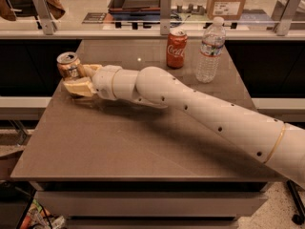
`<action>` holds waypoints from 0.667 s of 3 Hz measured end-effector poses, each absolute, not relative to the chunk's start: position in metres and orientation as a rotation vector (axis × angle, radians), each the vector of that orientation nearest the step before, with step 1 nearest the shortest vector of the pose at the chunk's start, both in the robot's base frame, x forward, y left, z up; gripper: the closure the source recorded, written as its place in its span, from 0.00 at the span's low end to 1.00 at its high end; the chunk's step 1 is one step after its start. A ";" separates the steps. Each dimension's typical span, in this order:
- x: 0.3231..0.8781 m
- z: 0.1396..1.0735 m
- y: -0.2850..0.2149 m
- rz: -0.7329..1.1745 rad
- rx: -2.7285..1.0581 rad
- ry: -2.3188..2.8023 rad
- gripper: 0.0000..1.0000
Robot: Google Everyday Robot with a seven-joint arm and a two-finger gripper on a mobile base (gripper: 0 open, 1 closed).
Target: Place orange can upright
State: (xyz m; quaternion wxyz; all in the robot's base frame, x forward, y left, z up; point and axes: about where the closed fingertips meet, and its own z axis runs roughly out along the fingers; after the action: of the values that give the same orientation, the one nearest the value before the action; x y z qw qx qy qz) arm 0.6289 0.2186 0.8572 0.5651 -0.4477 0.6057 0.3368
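The orange can (69, 66) has a mottled orange-tan label and a silver top. It stands roughly upright, leaning slightly, at the left edge of the table (143, 142). My gripper (72, 78) reaches in from the right at the end of the long white arm. Its tan fingers (78, 87) are opening around the can's lower body. The can's base is hidden behind the fingers, so I cannot tell whether it rests on the table.
A red Coca-Cola can (176, 48) and a clear water bottle (209, 49) stand at the back of the table. A glass-railed counter (152, 32) runs behind them. My arm (205, 113) lies diagonally across the table.
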 end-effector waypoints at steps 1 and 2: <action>0.628 0.857 0.220 0.794 -1.055 1.423 0.13; 0.627 0.857 0.222 0.797 -1.058 1.422 0.00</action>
State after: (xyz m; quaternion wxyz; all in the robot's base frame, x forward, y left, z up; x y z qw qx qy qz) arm 0.6269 0.2222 0.8574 0.5641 -0.4496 0.6042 0.3386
